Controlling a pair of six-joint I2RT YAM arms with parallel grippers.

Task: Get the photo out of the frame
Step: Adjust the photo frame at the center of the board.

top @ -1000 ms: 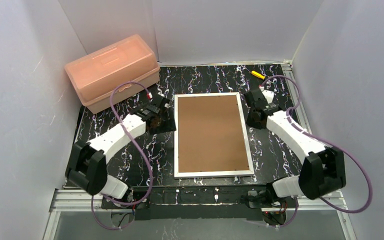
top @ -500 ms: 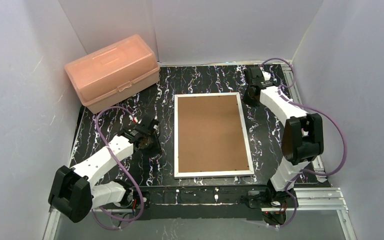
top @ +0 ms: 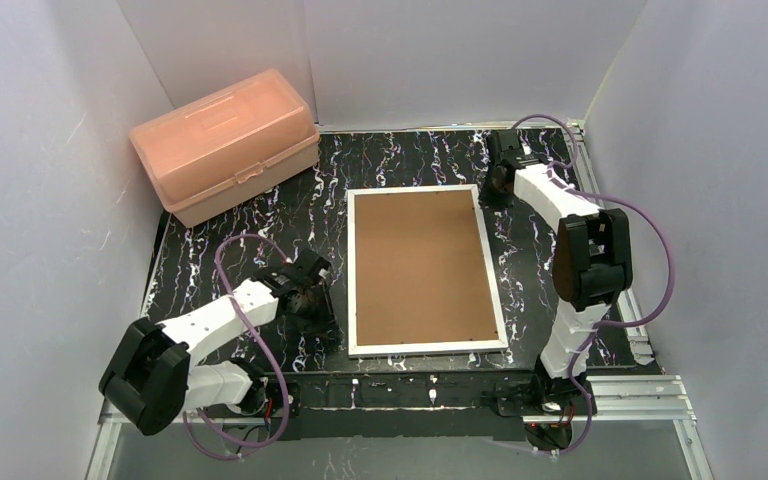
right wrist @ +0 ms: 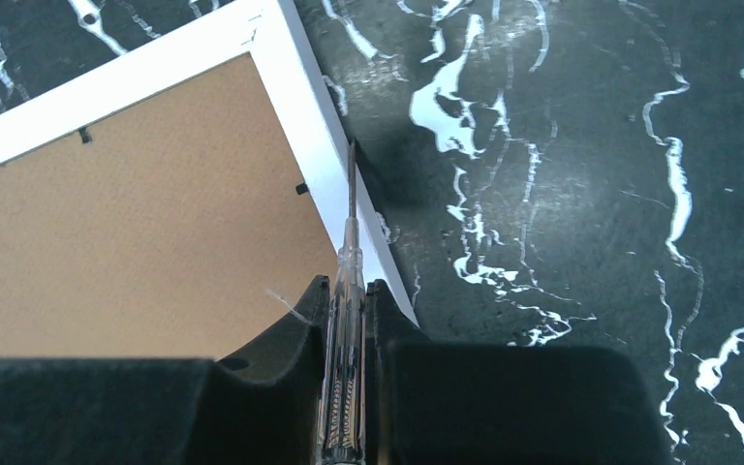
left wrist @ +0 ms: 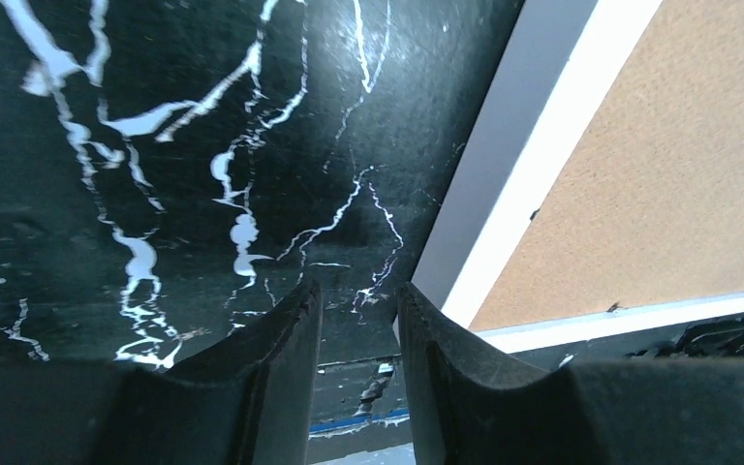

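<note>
The frame [top: 420,265] lies face down in the middle of the table, brown fibreboard back up, narrow white border around it. The photo is hidden. My right gripper [top: 497,177] is at the frame's far right corner, shut on a thin clear-handled screwdriver [right wrist: 349,242]. The screwdriver's tip rests at the outer side of the white border [right wrist: 315,145] near that corner. My left gripper [top: 312,298] is low over the table beside the frame's near left corner [left wrist: 465,291]. Its jaws stand slightly apart with nothing between them.
A pink plastic box [top: 225,140] stands at the far left. Small black retaining tabs [right wrist: 301,188] sit along the frame's inner edge. The table's near edge and metal rail [top: 400,385] run just below the frame. White walls enclose three sides.
My left gripper moved from the frame's far left side down to its near left corner. My right arm swung to the far right corner; the yellow tool on the table is now hidden under it.
</note>
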